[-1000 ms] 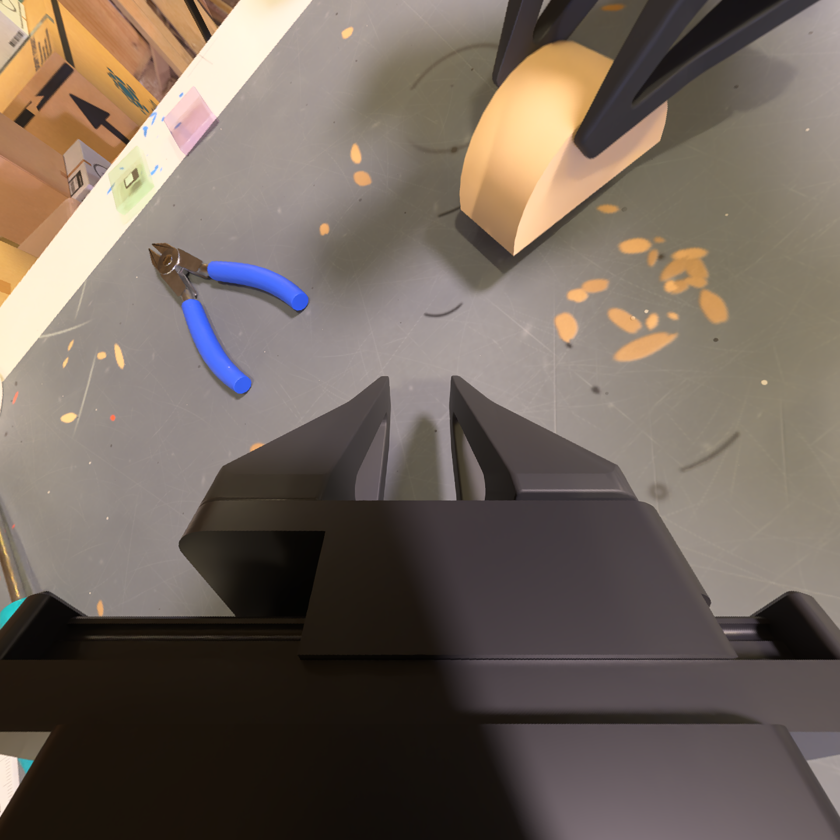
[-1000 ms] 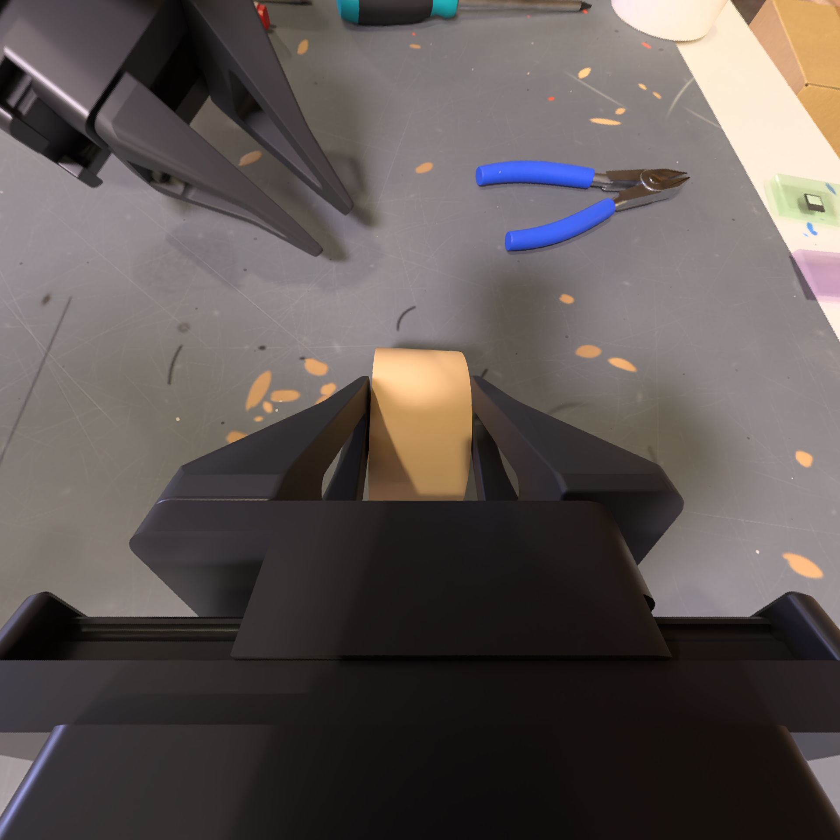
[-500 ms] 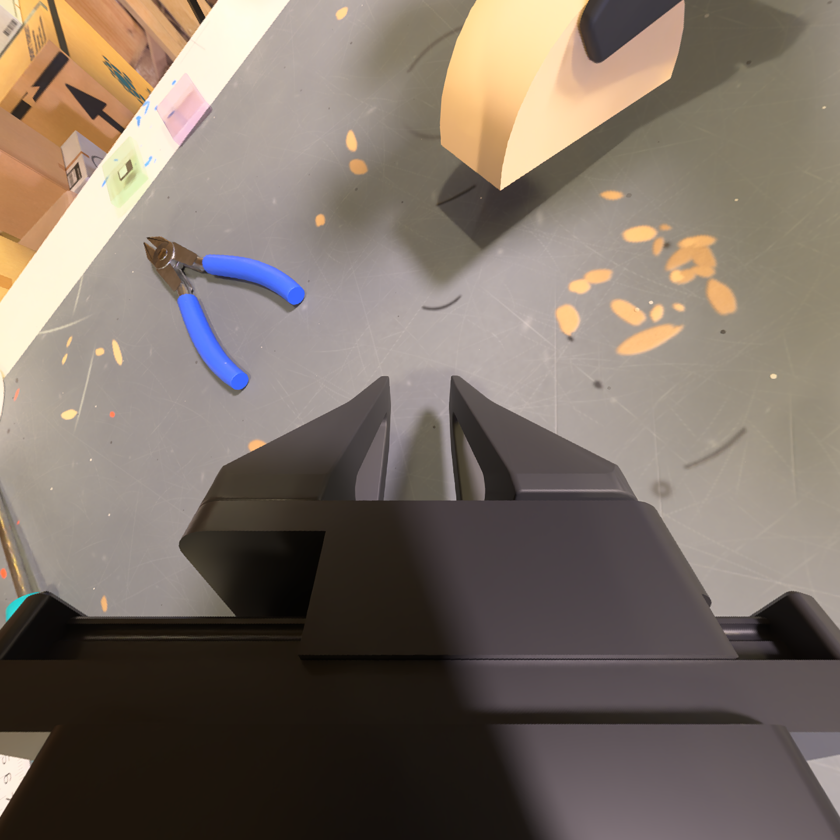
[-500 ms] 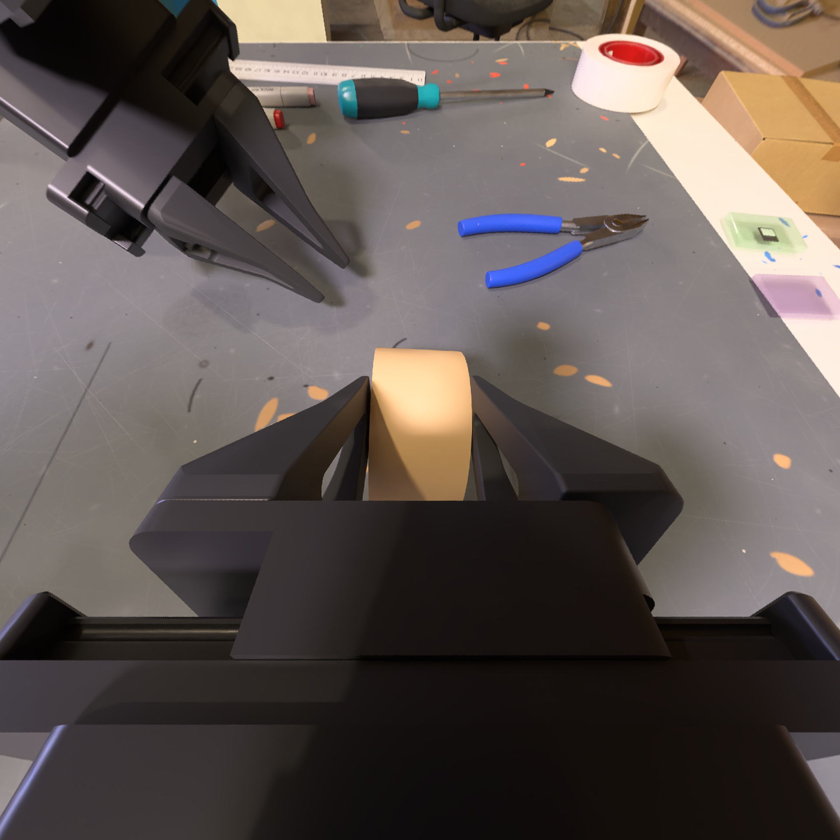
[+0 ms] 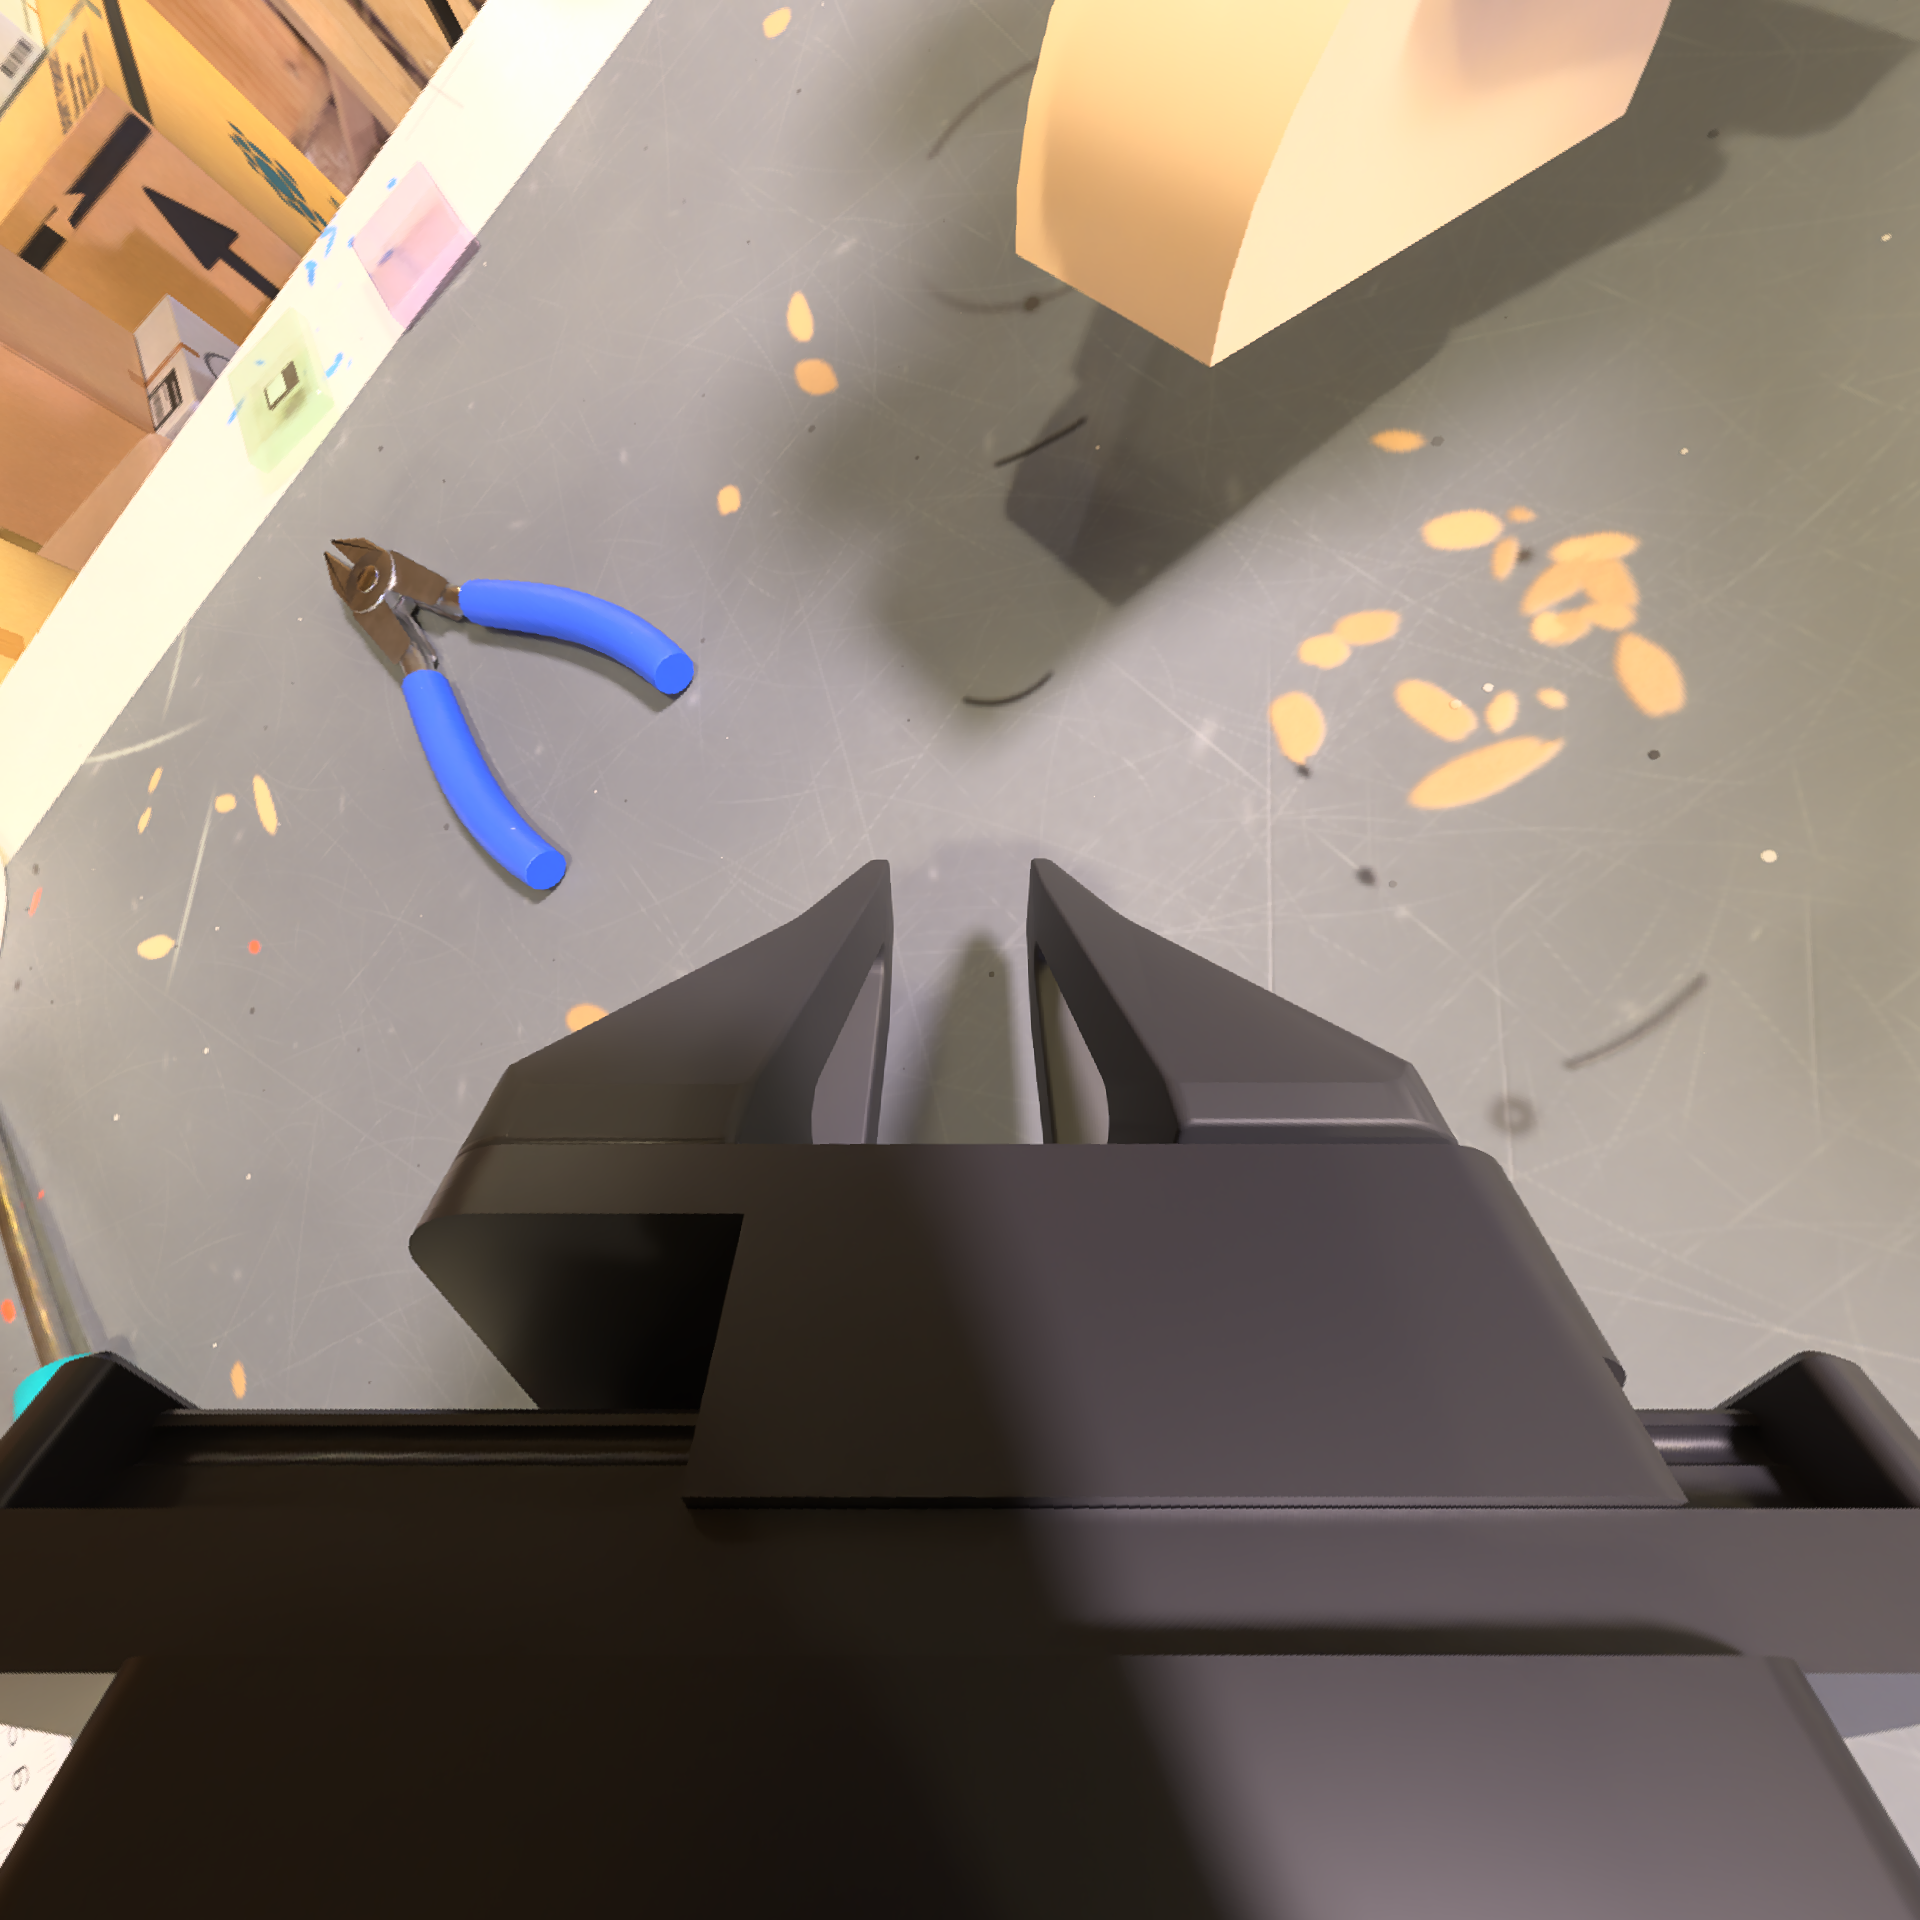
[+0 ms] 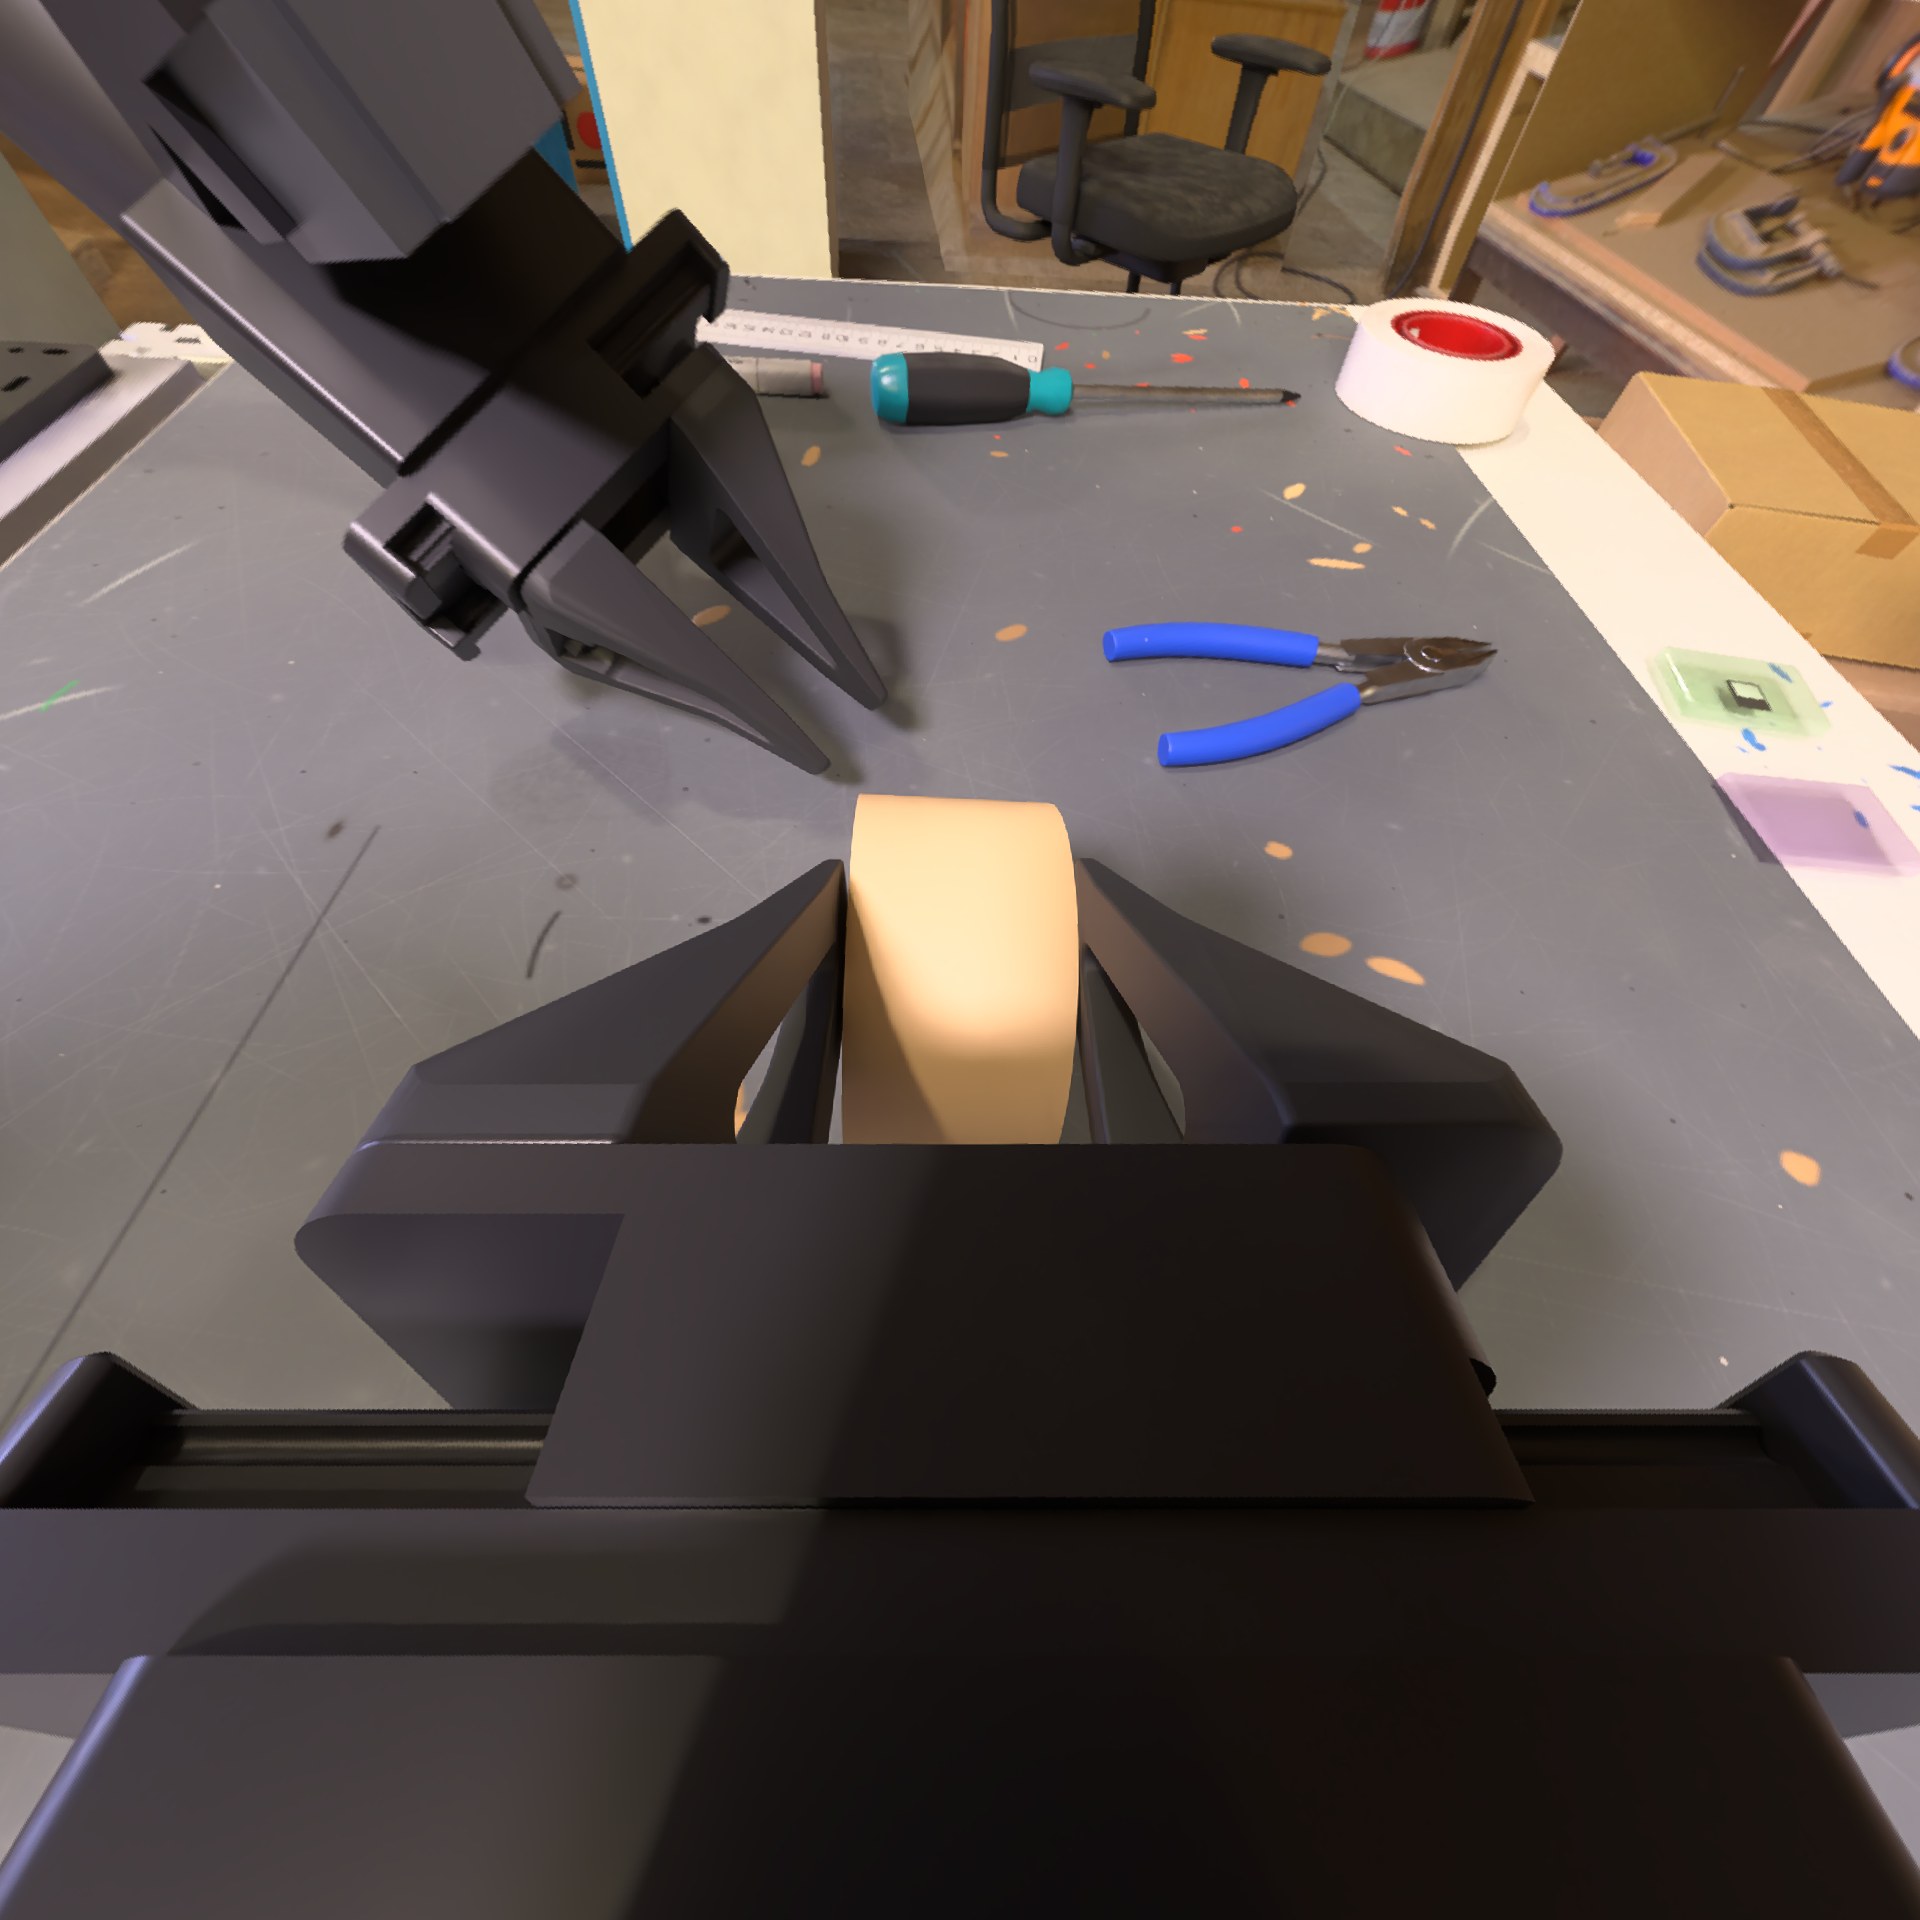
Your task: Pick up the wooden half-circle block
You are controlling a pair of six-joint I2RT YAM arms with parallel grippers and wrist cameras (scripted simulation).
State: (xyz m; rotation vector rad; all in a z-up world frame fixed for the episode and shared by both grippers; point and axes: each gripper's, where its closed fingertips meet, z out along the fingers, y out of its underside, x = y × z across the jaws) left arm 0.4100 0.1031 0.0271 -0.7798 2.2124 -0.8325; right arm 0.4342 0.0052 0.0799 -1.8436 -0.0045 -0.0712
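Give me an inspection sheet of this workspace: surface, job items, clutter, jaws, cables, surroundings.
Surface: grey scratched tabletop with orange paint flecks.
Job's things: pale wooden half-circle block, lifted clear of the table, its shadow below it in the left wrist view.
Clutter: blue-handled cutting pliers, teal-and-black screwdriver, white tape roll with red core, metal ruler, green square tile, purple square tile.
Grippers: right gripper jaws clamp the block; left gripper empty, jaws slightly apart.
Cables: nothing seen.
Surroundings: cardboard box, black office chair.
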